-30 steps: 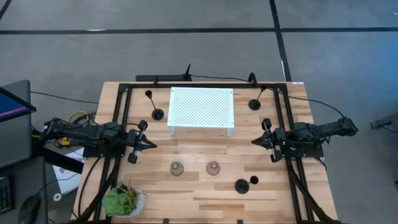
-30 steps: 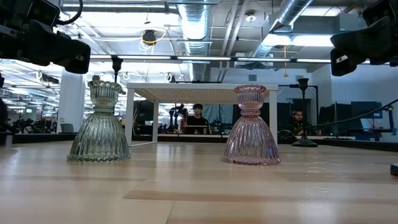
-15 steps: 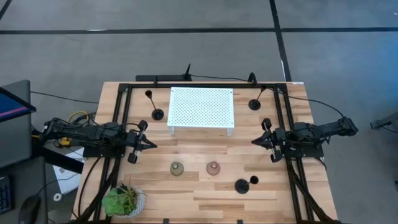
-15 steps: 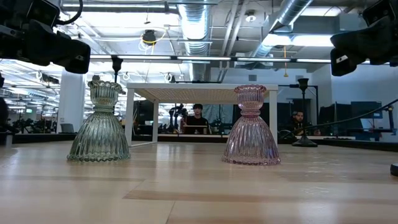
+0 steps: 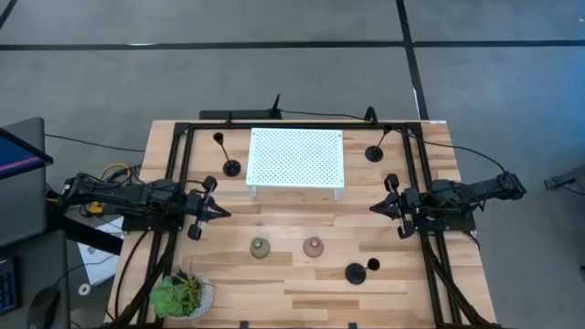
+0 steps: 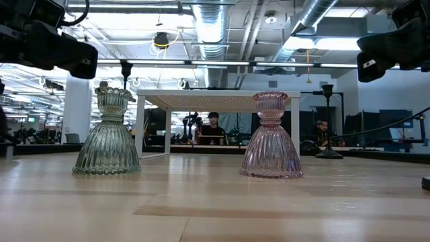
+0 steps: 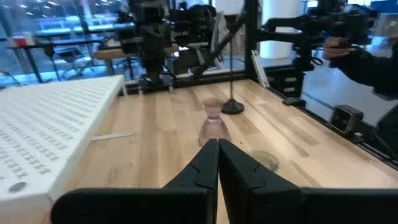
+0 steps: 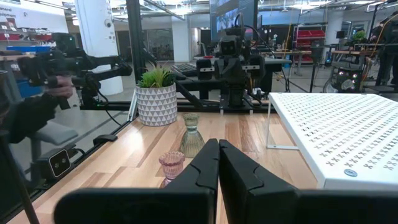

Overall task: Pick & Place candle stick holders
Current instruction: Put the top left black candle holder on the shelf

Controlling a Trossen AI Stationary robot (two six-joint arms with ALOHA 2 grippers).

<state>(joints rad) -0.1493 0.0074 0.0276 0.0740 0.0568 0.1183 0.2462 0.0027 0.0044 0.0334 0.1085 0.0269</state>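
Observation:
The olive-green holder [image 5: 260, 248] and the pink holder [image 5: 313, 247] stand on their wide bases near the table's front middle; both show in the low view, green [image 6: 107, 132] and pink [image 6: 271, 136]. Three slim black holders stand on their disc bases: far left [image 5: 230, 166], far right [image 5: 374, 152] and front right [image 5: 356, 272]. My left gripper [image 5: 224, 213] is shut and empty at the table's left. My right gripper [image 5: 373, 208] is shut and empty at the right. Both hover above the table.
A white perforated stand [image 5: 296, 160] sits at the far middle. A potted plant [image 5: 180, 295] stands at the front left corner. Black frame rails [image 5: 179, 183] run along both sides. Bare wood lies between the grippers.

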